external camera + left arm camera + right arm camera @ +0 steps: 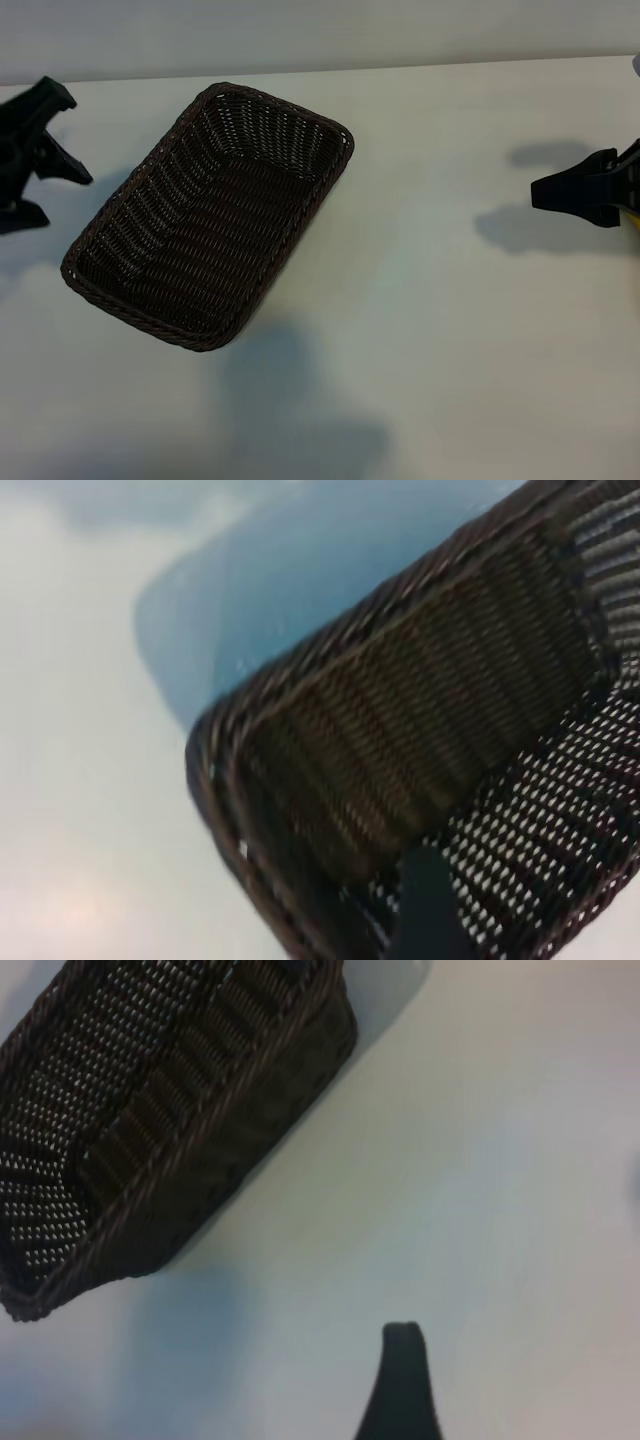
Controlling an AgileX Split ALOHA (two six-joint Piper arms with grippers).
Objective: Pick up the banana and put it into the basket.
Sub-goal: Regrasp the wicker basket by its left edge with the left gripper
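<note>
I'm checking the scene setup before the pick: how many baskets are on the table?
1. The basket lies empty on the table, toward the left gripper's side. No second basket shows in any view.

The basket (120,250) is a rectangular dark brown wicker piece with rounded corners, sloping sides and a braided rim. It sits flat on the white bench (450,350), turned at a slant, left of the middle. Its inside holds nothing. Only a sliver of yellow (635,218) shows at the right edge.

Bright even light; soft shadows on table (450,330); wrist views blurred.
</note>
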